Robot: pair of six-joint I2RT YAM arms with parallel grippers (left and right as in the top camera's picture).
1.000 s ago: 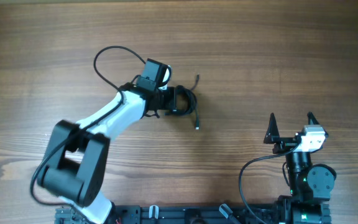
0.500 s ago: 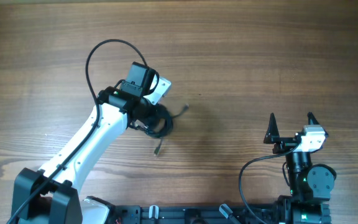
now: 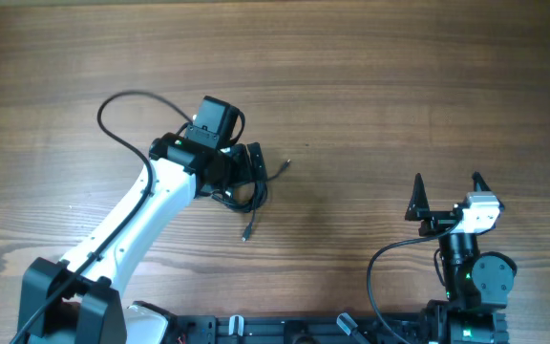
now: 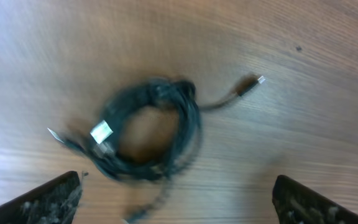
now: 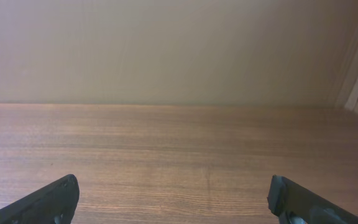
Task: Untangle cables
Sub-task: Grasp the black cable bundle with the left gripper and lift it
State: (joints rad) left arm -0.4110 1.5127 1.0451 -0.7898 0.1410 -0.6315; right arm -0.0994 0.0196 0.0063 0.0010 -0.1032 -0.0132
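Black cables [image 4: 188,115] coiled in a loose tangle on the table [image 3: 399,76], left end effector [image 4: 176,180] spread open above them, right end effector [image 5: 173,186] held open, well apart

The bench [image 3: 399,76] is warm brown wood, with darker grain running in long streaks from nine to three o'clock in the overhead view. The cables [image 4: 190,118] are black, blurred into a dark ring in the left wrist view. A small white tag [image 4: 100,132] sits at nine o'clock on the ring, and the plug [image 4: 250,86] out at two o'clock has a pale silvery tip. The left arm [image 3: 141,215] is white with black joints, and the left gripper [image 3: 259,177] is black. The right gripper [image 3: 447,183] has black fingers [image 3: 417,199] on a white-grey body, with green lights [image 3: 468,279] at six o'clock below it. The wall [image 5: 166,50] is plain cream.
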